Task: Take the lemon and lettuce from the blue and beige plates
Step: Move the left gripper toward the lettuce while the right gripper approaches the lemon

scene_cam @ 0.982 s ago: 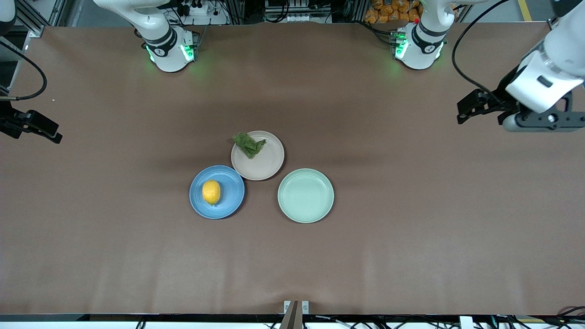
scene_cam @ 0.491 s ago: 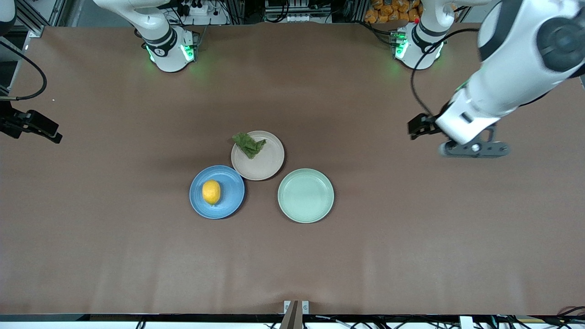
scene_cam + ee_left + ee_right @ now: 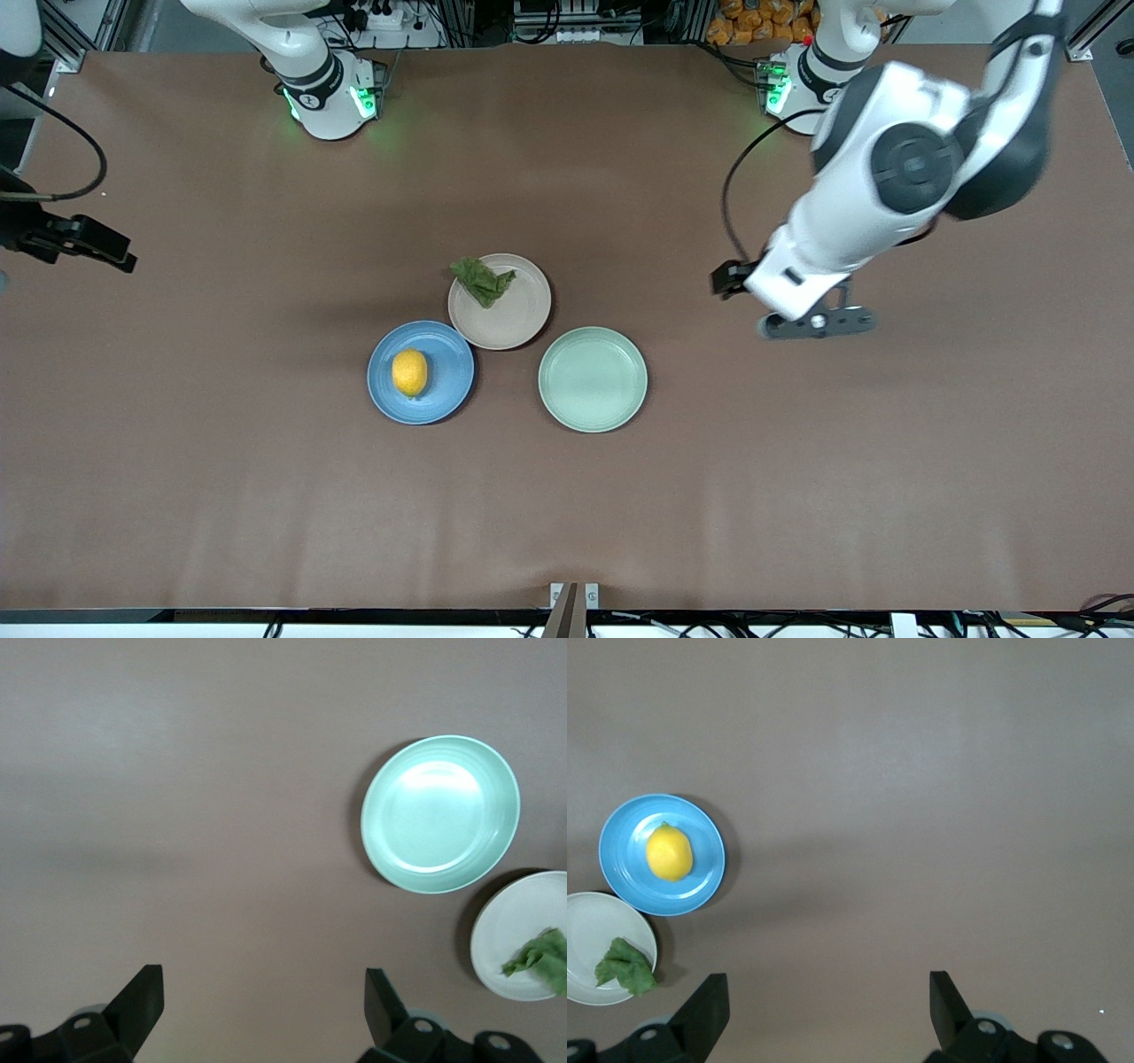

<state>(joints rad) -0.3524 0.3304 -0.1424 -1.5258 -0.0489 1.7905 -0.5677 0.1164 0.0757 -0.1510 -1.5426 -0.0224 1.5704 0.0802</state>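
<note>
Brown table [image 3: 567, 496] before you: lemon [image 3: 409, 372] on blue plate [image 3: 443, 397], lettuce [image 3: 483, 280] on beige plate [image 3: 518, 323], frame center; left gripper [image 3: 264, 1005] and right gripper [image 3: 829, 1008] both spread, empty.

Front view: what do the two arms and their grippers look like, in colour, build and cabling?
Both arms are glossy white with dark grey joint caps and black bands; each base glows green. A loose black cable runs to each wrist. The left gripper has a grey crossbar with a black camera block beside it. The right gripper shows only as a black block. In the wrist views, both have black wedge-shaped fingers.
</note>
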